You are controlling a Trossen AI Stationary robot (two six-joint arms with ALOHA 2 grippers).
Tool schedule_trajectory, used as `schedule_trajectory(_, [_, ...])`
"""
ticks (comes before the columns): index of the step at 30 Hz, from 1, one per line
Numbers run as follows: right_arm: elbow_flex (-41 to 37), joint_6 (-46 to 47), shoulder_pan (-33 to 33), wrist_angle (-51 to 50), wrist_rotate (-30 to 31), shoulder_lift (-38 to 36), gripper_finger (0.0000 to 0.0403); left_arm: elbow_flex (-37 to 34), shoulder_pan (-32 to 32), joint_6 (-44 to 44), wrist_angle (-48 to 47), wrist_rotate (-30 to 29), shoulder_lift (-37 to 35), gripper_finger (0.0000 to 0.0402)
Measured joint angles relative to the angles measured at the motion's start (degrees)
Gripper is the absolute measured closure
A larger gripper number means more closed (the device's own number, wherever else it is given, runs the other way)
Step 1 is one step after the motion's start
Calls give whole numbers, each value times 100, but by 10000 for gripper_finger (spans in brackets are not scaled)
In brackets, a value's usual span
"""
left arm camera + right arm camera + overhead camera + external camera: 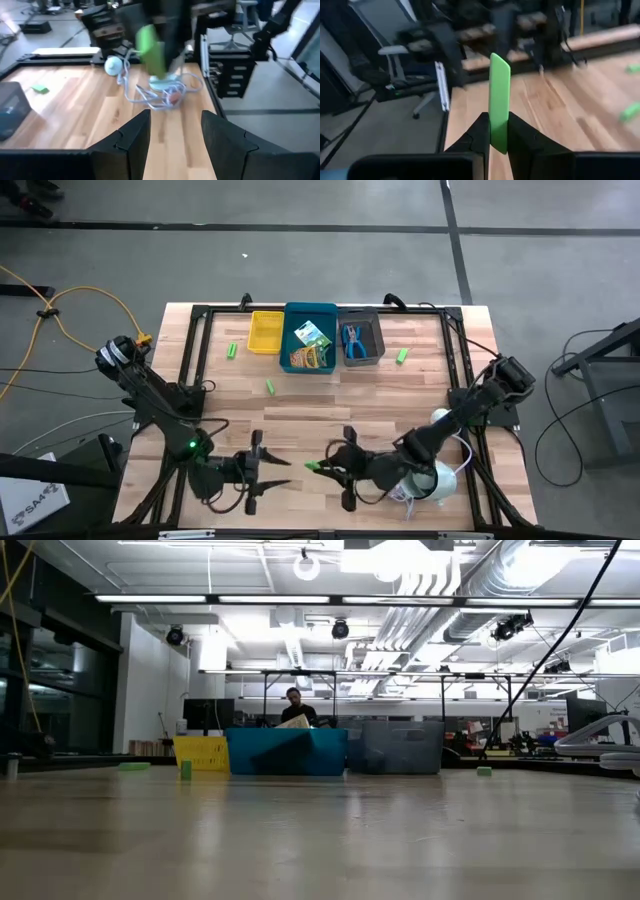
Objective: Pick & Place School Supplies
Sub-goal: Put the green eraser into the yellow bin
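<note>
Right gripper [499,142] clenched on a green piece [500,102] held upright between its fingers, left gripper [175,132] released, facing it nearby, nothing held

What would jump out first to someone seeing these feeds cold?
The right gripper, near the table's front edge, pinches a flat bright green stubby piece that stands up between its fingers, facing the open, empty left gripper close by. At the back edge sit a yellow bin, a blue bin holding yellow-green printed crayon boxes, and a grey bin with blue-handled scissor-like tools.
</note>
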Motion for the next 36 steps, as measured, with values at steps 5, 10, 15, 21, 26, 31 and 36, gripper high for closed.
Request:
schedule_trajectory(5, [0, -446, 99, 387, 38, 0, 368, 0, 216, 468, 395, 167, 0, 231])
schedule_trajectory(10, [-2, -586, 93, 404, 43, 0, 368, 0, 342, 798, 743, 519, -2, 231])
schedule_trajectory(15, [-2, -642, 66, 426, 38, 0, 369, 0, 494, 905, 810, 605, -2, 231])
schedule_trajectory(21, [-2, -719, 43, 430, 34, 0, 369, 0, 716, 1045, 906, 610, -2, 231])
schedule_trajectory(26, [-2, -735, -28, 441, 15, 0, 369, -4, 821, 1251, 1073, 887, -2, 231])
schedule_trajectory(31, [-2, -758, -120, 432, 5, 0, 369, -4, 900, 1250, 1143, 1274, -2, 231])
schedule_trajectory(36, [-2, -753, -184, 432, -118, 2, 369, -4, 900, 1367, 1168, 1283, -2, 231])
